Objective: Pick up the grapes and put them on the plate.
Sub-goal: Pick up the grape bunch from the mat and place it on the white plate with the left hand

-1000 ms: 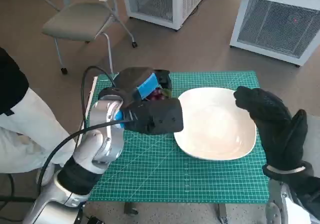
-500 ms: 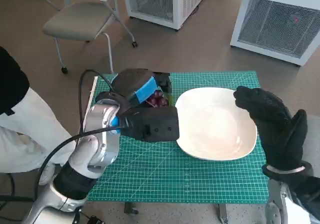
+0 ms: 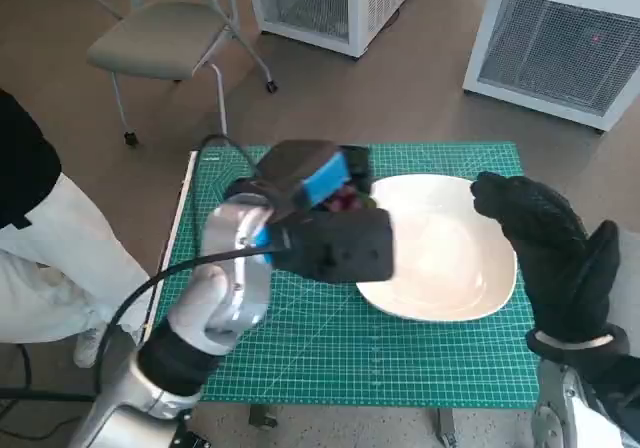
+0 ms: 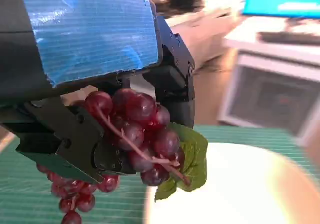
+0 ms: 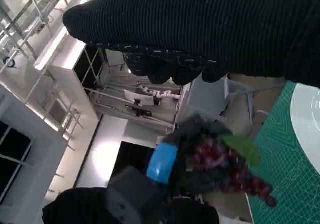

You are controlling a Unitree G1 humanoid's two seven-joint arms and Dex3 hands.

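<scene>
The head view looks steeply down on the green mat from above. The left wrist view sits close behind the left hand. The right wrist view looks past the glove. All three share the grapes and white plate.

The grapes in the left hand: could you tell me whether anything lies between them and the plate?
Nothing visible does. The left hand holds the grapes right at the plate's near rim, and its white surface looks bare.
</scene>
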